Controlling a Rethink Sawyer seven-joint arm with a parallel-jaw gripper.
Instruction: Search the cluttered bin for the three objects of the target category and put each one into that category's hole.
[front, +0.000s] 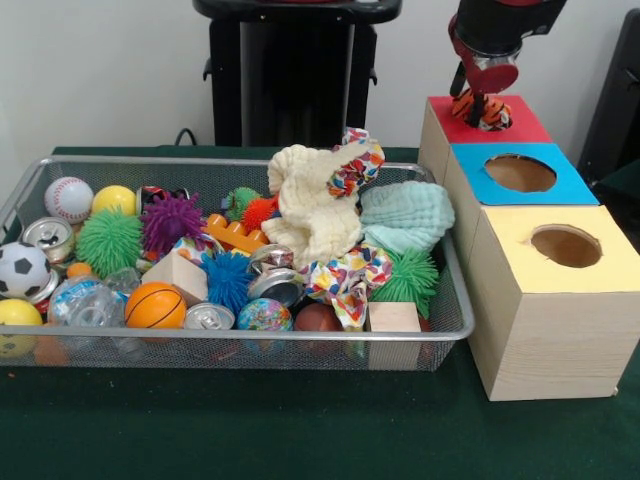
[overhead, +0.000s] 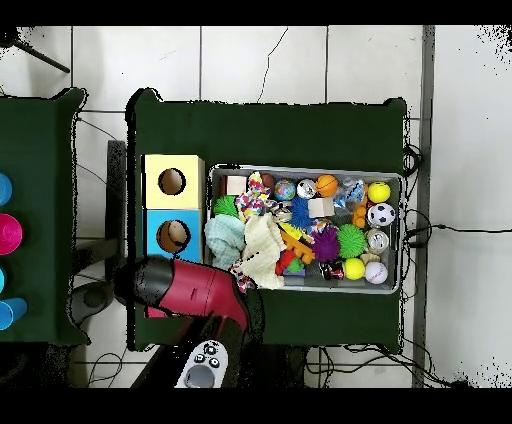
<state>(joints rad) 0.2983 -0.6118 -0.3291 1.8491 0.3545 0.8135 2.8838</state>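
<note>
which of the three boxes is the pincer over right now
The red-topped box, farthest of the three in the front view. The pincer hangs above it with an orange striped toy; the other two holes stand open.

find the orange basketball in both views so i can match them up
Front view: the orange basketball lies in the wire bin's near left part, close to the front rim, right of the soccer ball.
Overhead view: the orange basketball sits by the bin's top edge, right of centre.
Shared landmark: the soccer ball, at the bin's end away from the boxes.
</note>
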